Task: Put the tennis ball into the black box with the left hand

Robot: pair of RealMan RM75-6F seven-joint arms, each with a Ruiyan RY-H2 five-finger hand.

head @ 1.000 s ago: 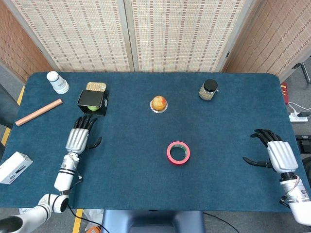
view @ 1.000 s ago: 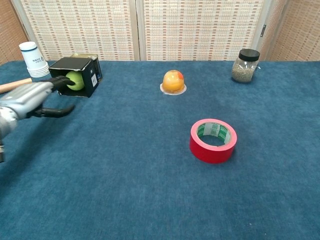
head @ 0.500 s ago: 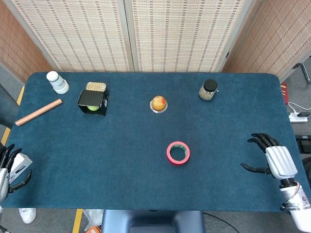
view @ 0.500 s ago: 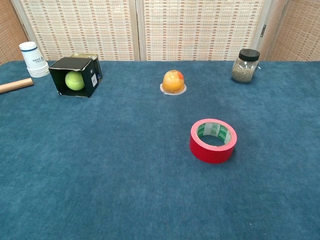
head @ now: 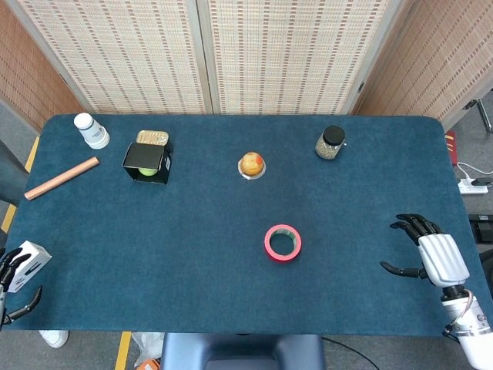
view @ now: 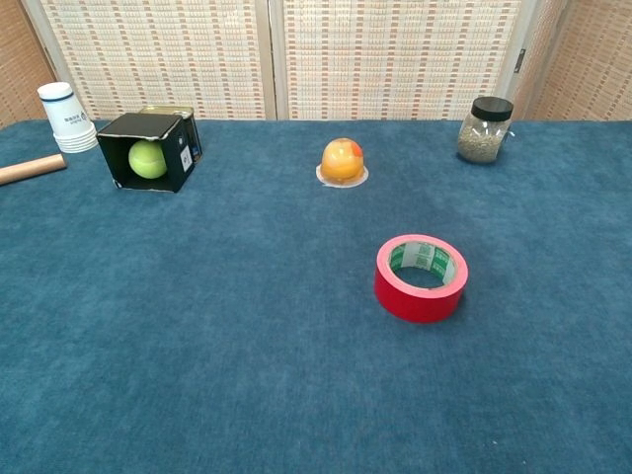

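The tennis ball (head: 147, 171), from your head view, sits inside the black box (head: 145, 159) at the table's (head: 231, 270) far left. Your left hand (head: 14, 271) hangs off the near-left edge, fingers apart and empty; your right hand (head: 431, 253) rests spread, holding nothing. In the chest view the ball (view: 147, 158) looks light, fuzzy and grippy, best cupped around its middle. Blue felt-like cloth covers the table; woven screens stand behind.

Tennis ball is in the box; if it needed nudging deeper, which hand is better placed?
Left. The left hand sits off the table's left edge, the same side as the black box holding the tennis ball. The right hand is across the table, past the red tape roll.
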